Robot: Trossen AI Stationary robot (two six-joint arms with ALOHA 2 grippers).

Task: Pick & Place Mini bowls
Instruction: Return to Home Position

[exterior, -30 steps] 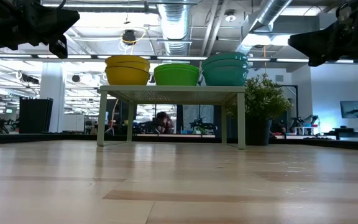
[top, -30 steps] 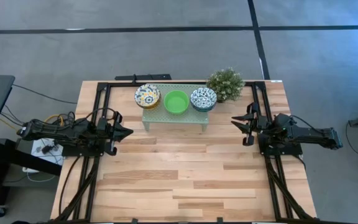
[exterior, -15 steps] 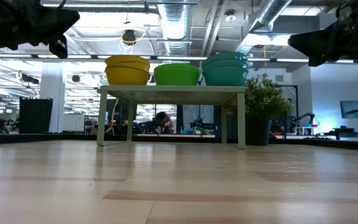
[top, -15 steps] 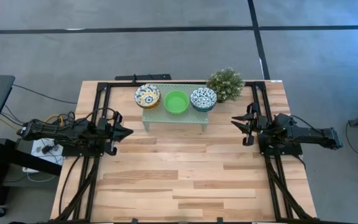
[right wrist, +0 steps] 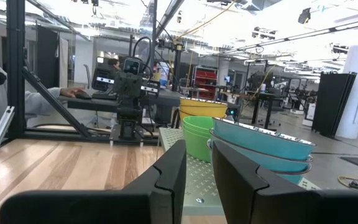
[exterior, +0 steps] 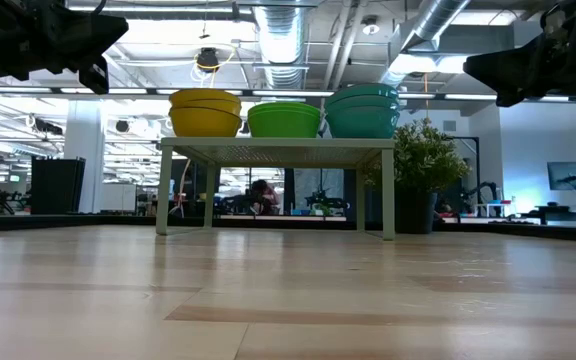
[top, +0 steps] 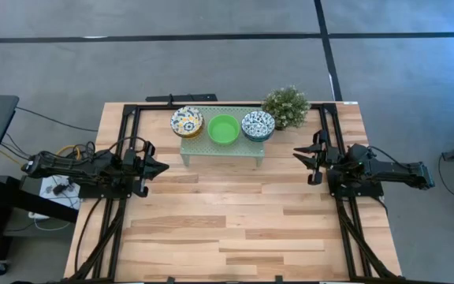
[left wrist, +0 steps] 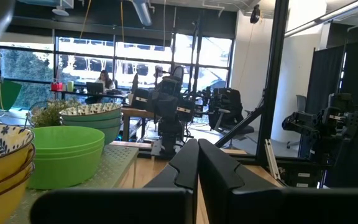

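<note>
Mini bowls [top: 223,128] stacked by colour on the shelf [top: 219,151]; work seemingly done, left pincer [top: 164,167] clenched empty, right pincer [top: 298,154] slightly parted, parked apart.

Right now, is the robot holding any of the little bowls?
No. The left gripper and right gripper are both empty; the bowls sit on the shelf.

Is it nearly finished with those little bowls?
Looks nearly done. The bowls stand in three stacks on the shelf: yellow-patterned stack, green stack, blue-patterned stack. Nothing is in hand: the left gripper and right gripper sit empty at the sides of the table. No bowl seems left to move.
</note>
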